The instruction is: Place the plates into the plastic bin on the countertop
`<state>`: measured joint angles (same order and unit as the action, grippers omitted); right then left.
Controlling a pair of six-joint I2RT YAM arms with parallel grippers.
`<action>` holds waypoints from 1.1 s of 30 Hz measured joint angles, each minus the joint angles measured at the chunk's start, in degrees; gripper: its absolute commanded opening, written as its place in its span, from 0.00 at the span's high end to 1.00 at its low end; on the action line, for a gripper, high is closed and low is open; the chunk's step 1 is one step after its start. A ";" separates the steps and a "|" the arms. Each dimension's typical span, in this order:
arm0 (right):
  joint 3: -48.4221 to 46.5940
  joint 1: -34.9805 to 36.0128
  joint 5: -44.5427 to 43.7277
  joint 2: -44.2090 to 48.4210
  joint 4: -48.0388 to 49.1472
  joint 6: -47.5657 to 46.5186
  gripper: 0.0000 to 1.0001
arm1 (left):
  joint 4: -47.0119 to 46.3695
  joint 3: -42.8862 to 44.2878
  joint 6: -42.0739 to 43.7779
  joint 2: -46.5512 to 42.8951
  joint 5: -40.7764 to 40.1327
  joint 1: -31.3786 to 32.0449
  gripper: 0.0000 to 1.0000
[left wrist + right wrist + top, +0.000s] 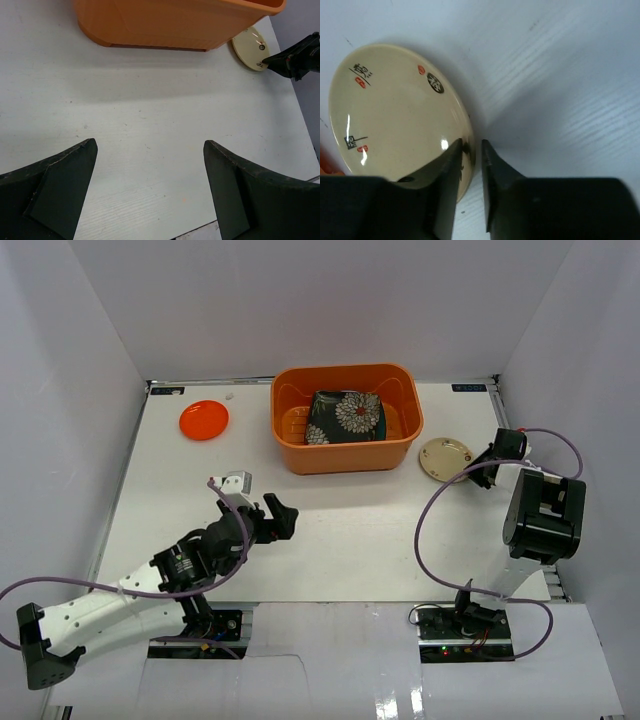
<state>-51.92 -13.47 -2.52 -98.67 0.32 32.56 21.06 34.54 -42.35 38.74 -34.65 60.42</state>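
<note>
Bin (350, 456) holds black flowered plate (345, 418); right end effector (473, 149) apparently pinches beige plate (395, 115); left end effector (150, 144) released.

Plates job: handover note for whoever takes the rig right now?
Left gripper: open, empty, over bare countertop in front of the bin.
Right gripper: jaws close together astride the rim of the beige plate, right of the bin. Firm grip unclear; the plate lies on the countertop.
Done: black floral plate is in the bin.
To do: beige plate, then the orange-red plate at the countertop's far left.
</note>
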 measured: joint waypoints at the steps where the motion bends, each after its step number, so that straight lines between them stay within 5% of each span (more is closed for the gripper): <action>1: -0.24 -0.15 0.31 -0.55 0.85 0.35 0.84 | 0.00 0.00 -0.09 0.28 -0.04 0.00 0.02; 3: -0.28 -0.66 2.19 -1.31 2.80 1.40 0.92 | 0.02 0.00 -0.13 1.01 -0.07 0.00 0.02; 9: 0.57 -2.47 6.38 0.74 8.79 4.46 0.92 | -0.11 1.20 0.15 4.35 -0.42 -0.02 0.02; 14: 6.80 -3.45 6.95 16.98 11.47 6.75 0.92 | -1.86 5.95 3.32 9.62 -1.36 -0.26 0.02; 20: 1.95 -0.04 10.69 30.18 17.53 7.65 0.92 | -6.29 15.93 9.62 16.35 -2.84 -1.60 0.02; 26: -12.04 13.90 12.83 21.57 15.63 3.15 0.92 | -10.08 24.74 14.08 22.27 -1.81 -7.98 0.02; 33: -28.59 27.58 11.56 2.97 4.55 -3.80 0.92 | -9.22 28.41 9.94 31.45 10.19 -29.70 0.03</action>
<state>-80.51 14.11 9.04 -95.70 4.86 28.75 11.84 62.96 -32.40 70.19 -24.47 30.72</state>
